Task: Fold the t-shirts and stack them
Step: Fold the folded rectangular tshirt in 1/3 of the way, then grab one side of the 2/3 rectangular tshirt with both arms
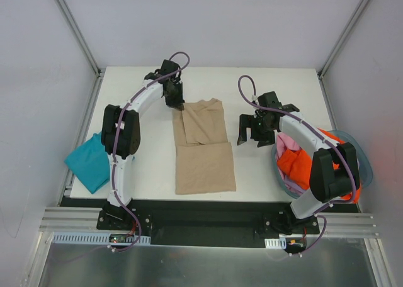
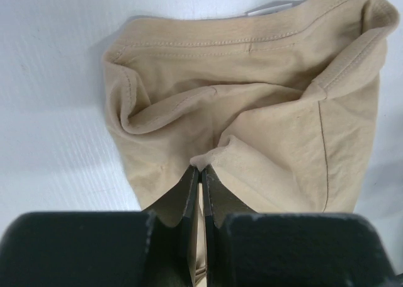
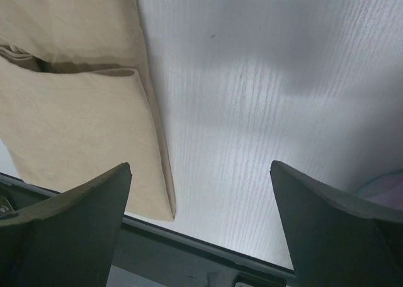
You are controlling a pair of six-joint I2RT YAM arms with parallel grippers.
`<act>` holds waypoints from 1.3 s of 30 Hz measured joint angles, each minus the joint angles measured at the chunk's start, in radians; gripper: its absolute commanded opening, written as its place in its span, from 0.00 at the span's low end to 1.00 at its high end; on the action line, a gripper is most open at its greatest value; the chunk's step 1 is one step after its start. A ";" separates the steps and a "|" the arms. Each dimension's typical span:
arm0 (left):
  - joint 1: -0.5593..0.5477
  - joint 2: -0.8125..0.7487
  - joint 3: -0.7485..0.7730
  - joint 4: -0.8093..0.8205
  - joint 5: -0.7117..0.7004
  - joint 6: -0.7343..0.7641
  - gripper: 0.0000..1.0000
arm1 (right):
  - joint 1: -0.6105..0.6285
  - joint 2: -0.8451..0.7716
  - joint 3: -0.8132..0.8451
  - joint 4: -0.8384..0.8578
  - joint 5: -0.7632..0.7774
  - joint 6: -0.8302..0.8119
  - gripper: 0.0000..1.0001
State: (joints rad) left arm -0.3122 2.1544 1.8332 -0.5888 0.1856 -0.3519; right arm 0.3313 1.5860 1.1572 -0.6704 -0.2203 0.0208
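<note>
Where the large tan t-shirt (image 1: 204,151) of soft, matte knit cloth lies mid-table, it forms a long rectangle. Its near half is flat and smooth, its far half doubled over and creased. The left gripper (image 1: 174,100) sits at the shirt's far left corner. In the left wrist view its dull black fingers (image 2: 186,199) are pressed together, pinching a raised fold of the tan cloth at their tips, with stitched hems bunched just beyond. A small white tag (image 2: 271,9) peeks out at the shirt's far edge; nothing on it can be read. The right gripper (image 1: 252,133) hangs over bare table just right of the shirt, jaws spread wide and holding nothing. In its wrist view the shirt's folded right edge lies beside one finger. The white table (image 1: 277,85) shows a fine, wood-like grain. A crumpled teal t-shirt (image 1: 88,161) overhangs the table's left edge. An orange t-shirt (image 1: 296,163) and a pink t-shirt (image 1: 284,142) are heaped in a round blue-grey basket (image 1: 367,167) at the right edge.
</note>
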 measured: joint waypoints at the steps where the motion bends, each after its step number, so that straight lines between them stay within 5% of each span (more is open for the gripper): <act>1: 0.000 0.000 0.006 0.000 -0.004 0.002 0.00 | 0.000 0.000 0.000 0.000 0.000 0.000 0.97; 12: 0.016 0.038 0.018 -0.056 -0.052 0.002 0.07 | 0.000 0.000 0.000 0.000 0.000 0.000 0.97; 20: 0.039 0.071 0.053 -0.108 -0.072 0.000 0.61 | 0.000 -0.010 0.000 0.000 -0.002 0.000 0.97; 26: 0.043 0.018 0.031 -0.106 -0.040 -0.012 0.73 | 0.000 -0.184 -0.056 0.044 -0.004 0.003 0.97; 28: 0.037 -0.063 -0.045 -0.097 -0.037 -0.023 0.79 | 0.000 -0.280 -0.090 0.066 -0.009 0.007 0.97; 29: 0.030 -0.115 -0.089 -0.099 -0.037 -0.030 0.99 | 0.000 -0.320 -0.105 0.076 -0.019 0.011 0.97; 39: -0.195 -0.832 -0.761 0.045 -0.065 -0.219 0.99 | 0.148 -0.418 -0.303 0.098 -0.056 0.053 0.97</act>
State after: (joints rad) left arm -0.5068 1.3220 1.0725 -0.5442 0.1204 -0.5705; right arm 0.4793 1.1683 0.8543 -0.5728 -0.2764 0.0734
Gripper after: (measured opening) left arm 0.992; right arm 0.966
